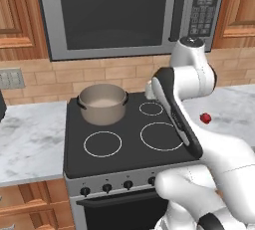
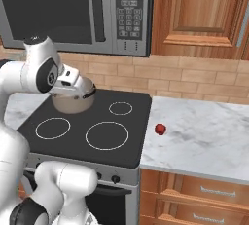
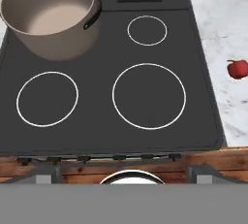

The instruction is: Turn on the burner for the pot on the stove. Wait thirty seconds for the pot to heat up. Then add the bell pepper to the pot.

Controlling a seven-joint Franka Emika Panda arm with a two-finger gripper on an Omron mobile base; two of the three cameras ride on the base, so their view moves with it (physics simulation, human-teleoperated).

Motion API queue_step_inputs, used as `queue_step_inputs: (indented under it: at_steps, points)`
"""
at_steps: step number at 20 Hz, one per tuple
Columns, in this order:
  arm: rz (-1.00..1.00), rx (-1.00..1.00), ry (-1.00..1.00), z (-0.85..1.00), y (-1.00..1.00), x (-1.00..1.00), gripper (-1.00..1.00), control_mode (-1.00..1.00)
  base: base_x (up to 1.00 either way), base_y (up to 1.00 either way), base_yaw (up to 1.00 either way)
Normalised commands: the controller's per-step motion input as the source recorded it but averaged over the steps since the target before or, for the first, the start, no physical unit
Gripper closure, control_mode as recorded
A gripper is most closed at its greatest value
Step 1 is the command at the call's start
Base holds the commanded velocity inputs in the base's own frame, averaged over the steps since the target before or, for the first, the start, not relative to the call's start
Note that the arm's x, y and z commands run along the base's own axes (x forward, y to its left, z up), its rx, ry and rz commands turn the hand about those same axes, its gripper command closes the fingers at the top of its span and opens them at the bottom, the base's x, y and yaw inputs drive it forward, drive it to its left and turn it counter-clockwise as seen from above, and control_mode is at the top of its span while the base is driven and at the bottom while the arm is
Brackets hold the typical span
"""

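Seemingly at the opening step, the wide beige-grey metal pot (image 1: 102, 103) sits on the black glass stove's (image 1: 129, 152) back-left ring, the small glossy red bell pepper (image 2: 160, 129) waits on the marble bench's (image 2: 209, 141) left edge, and the pincer, apart and empty, must next reach the front knobs (image 1: 106, 188).

1. A steel microwave (image 1: 117, 12) with a dark window hangs on the wall, far ahead of and above the fingers.
2. Wooden cabinets (image 2: 197, 12) with raised panels flank the microwave on both sides.
3. A tan brick backsplash (image 2: 194, 80) runs along the wall under the cabinets.
4. White marble counters (image 2: 199, 139) lie to either side, level with what is beneath the fingers.
5. A grey outlet plate (image 1: 10, 78) sits on the brick, far to the left.
6. Wooden drawers (image 2: 204, 192) with metal handles sit under the right counter.
7. Light is even and soft.
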Motion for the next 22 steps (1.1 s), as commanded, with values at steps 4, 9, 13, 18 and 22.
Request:
queue_step_inputs:
  at_steps: [4, 9, 13, 18, 22]
  points:
    - [-0.41, 0.0, -0.44, -0.09, 0.8, -1.0, -1.0, -1.0, 0.0, 0.0, 0.0]
    - [-0.3, 0.08, -0.26, -0.68, 0.98, -0.97, -1.0, -1.0, 0.0, 0.0, 0.0]
    - [0.0, 0.1, -0.23, -0.87, 0.82, -1.0, -1.0, -1.0, 0.0, 0.0, 0.0]
    - [0.05, 0.02, -0.05, -0.77, 0.12, -0.48, -1.0, -1.0, 0.0, 0.0, 0.0]
    - [0.11, -0.08, -0.23, -0.99, 0.0, -0.06, -1.0, -1.0, 0.0, 0.0, 0.0]
